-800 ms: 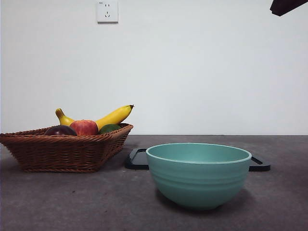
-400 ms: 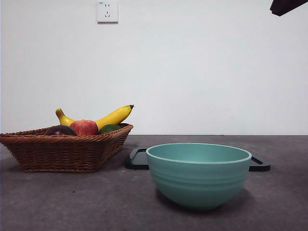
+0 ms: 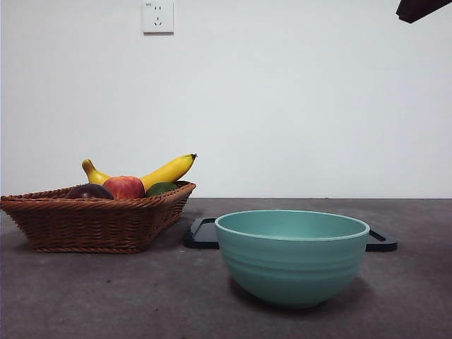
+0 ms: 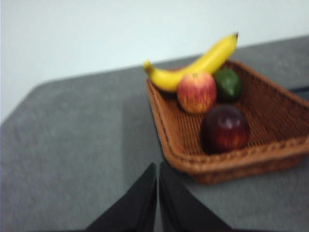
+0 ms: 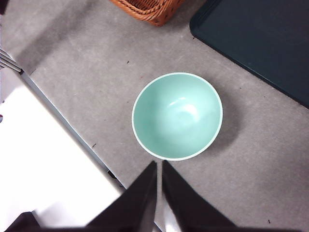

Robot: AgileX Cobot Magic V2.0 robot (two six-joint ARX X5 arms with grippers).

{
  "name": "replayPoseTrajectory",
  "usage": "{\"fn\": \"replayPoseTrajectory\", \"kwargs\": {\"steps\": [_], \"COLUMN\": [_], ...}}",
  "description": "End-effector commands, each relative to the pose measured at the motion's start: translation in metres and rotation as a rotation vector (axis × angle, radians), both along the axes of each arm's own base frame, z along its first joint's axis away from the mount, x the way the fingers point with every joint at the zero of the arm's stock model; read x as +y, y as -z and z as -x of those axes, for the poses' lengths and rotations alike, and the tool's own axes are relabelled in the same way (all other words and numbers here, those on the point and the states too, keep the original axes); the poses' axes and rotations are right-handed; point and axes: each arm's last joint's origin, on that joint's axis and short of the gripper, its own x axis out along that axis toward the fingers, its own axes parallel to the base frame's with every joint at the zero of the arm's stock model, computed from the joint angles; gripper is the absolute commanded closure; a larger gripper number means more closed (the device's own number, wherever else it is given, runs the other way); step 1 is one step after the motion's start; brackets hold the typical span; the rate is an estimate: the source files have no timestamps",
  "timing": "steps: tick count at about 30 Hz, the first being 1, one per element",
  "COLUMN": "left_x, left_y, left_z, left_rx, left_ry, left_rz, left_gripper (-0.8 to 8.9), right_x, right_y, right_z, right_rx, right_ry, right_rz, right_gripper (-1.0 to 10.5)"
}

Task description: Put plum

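Note:
The plum (image 4: 225, 128), dark maroon and glossy, lies in the brown wicker basket (image 4: 270, 159) near its closest rim; the front view shows only its top (image 3: 89, 191) above the basket's weave (image 3: 92, 222). My left gripper (image 4: 158, 175) hovers shut above the table just outside the basket, clear of the plum. My right gripper (image 5: 159, 174) is shut too, high over the table beside the empty teal bowl (image 5: 177, 116). A black tip of one arm (image 3: 420, 8) shows at the front view's top right corner.
The basket also holds a red-orange apple (image 4: 196, 92), a dark green fruit (image 4: 228, 83) and a banana (image 4: 198, 64). A teal bowl (image 3: 292, 253) stands at the front middle. Behind it lies a dark flat tray (image 3: 203, 234), also in the right wrist view (image 5: 260, 43).

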Motion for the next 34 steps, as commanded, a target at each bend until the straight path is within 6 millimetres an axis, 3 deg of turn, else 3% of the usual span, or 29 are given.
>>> {"fn": "replayPoseTrajectory", "kwargs": {"steps": [1,7,34], "left_x": [0.000,0.002,0.003], "left_y": [0.003,0.013,0.013], "left_z": [0.000,-0.001,-0.001], "left_rx": [0.014,0.061,0.060], "left_ry": [-0.009,-0.029,-0.041], "left_rz": [0.011,0.034,0.054], "left_gripper": [8.06,8.06,8.06], "right_x": [0.001,0.001,0.001], "right_y": [-0.005,-0.005,-0.005], "right_z": [0.000,0.000,0.000], "right_rx": [-0.022,-0.023,-0.023], "right_ry": [-0.012,-0.012,-0.012], "right_rz": [-0.009,-0.009,-0.009], "right_gripper": [9.4,9.4,9.4]}}
